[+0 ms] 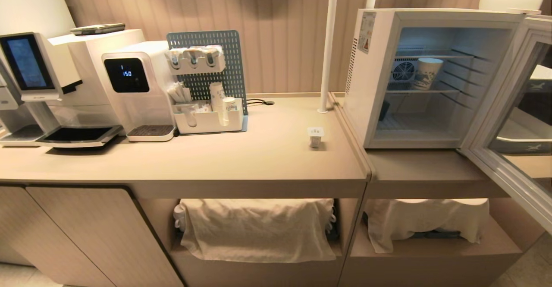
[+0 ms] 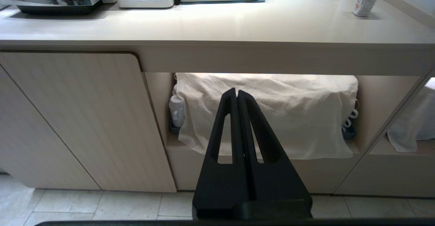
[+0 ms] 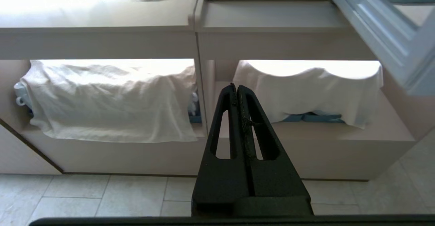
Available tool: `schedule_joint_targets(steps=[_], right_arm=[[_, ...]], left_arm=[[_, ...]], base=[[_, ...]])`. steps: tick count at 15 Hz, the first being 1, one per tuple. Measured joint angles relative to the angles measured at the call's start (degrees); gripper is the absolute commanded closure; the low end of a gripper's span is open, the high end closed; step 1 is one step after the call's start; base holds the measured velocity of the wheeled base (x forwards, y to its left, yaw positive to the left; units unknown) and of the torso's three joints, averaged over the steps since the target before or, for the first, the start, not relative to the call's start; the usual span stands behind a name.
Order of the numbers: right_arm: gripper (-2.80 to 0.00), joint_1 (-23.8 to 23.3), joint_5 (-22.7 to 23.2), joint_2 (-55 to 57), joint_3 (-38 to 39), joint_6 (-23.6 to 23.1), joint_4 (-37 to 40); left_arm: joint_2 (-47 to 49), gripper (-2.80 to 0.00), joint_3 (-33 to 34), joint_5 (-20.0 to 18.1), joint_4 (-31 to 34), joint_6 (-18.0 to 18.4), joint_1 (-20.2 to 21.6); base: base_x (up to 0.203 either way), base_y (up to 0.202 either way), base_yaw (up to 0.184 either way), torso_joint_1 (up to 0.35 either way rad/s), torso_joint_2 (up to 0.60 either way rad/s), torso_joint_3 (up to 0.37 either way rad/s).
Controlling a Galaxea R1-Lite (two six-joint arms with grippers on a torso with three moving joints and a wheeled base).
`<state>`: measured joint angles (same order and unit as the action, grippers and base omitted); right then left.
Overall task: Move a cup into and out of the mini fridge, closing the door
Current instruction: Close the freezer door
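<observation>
1. Hanging low in front of the counter (image 1: pixel 215 162), below its top: left gripper (image 2: pixel 237 93), fingers pressed together, holding nothing.
2. Hanging low beside it, facing the post between the two open shelves: right gripper (image 3: pixel 237 88), fingers pressed together too, holding nothing.
3. Lying over things in the left open shelf under the counter: a white cloth (image 1: pixel 256 228), hanging down over the shelf edge.
4. Lying over things in the right open shelf: a second cloth (image 1: pixel 424 222).
5. Standing upright on the counter, alone, near its right edge: the cup (image 1: pixel 315 137), not in the fridge (image 1: pixel 371 84), well apart from both grippers.
6. Sitting on the lower step just right of the counter: the fridge, wide open, wire shelves showing.
7. Swinging out to the right, toward the robot: the door (image 1: pixel 509 157), fully open.
8. Standing on the middle wire shelf inside the fridge: a paper cup (image 1: pixel 427 73) with a blue pattern.
9. Standing at the back of the counter, left of the cup: a white tray (image 1: pixel 209 121) of small items in front of a blue pegboard (image 1: pixel 224 62).
10. Standing farther left along the back: a water machine (image 1: pixel 138 88) with a lit screen, then a coffee machine (image 1: pixel 47 75).
</observation>
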<state>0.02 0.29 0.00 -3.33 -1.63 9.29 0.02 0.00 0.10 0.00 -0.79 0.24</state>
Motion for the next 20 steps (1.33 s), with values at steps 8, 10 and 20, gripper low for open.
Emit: schedule_joint_targets(steps=[8,10,20], right_arm=[[0.00,0.02,0.03,0.00,0.00,0.01,-0.03],[0.00,0.00,0.01,0.00,0.00,0.00,-0.03],[0.00,0.05,0.01,0.00,-0.02,-0.02,-0.01]], left_arm=[[0.00,0.00,0.00,-0.03,0.00,-0.05,0.00],[0.00,0.00,0.00,-0.05,0.00,-0.06,0.02],[0.00,0.00,0.00,-0.02,-0.05,-0.07,-0.01]], base=[[0.000,-0.195,-0.001,0.004,0.00,0.004],[0.000,-0.195,-0.003,0.006,0.00,0.004],[0.000,-0.194,-0.001,0.002,0.00,0.002]])
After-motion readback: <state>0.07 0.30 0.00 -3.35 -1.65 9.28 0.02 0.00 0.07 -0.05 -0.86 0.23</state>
